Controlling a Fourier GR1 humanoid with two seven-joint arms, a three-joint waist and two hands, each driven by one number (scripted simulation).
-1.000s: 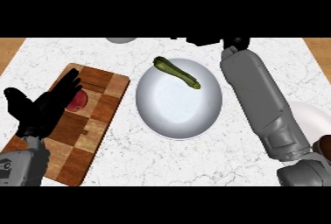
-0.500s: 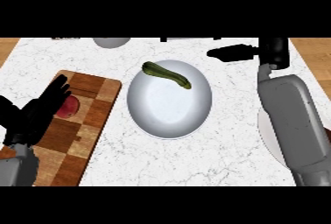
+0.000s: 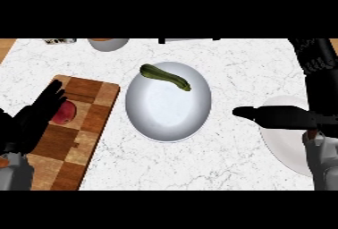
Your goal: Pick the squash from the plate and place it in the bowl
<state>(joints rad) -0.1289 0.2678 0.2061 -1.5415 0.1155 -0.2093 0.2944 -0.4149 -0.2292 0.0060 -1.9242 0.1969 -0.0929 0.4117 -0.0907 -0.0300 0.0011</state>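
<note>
Head view: squash (image 3: 166, 77) lies at plate's (image 3: 168, 127) far rim. Right hand (image 3: 277, 117) dark, beside plate; fingers' spread not tellable. Left hand (image 3: 36, 118) open, resting over cutting board (image 3: 86, 134). Approach squash from above, across its narrow width.

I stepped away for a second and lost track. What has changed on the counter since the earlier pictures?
The right hand has swung back from the counter's far edge and now lies over the bowl, right of the plate, holding nothing. The squash stays on the plate; the left hand stays open over the cutting board.
</note>
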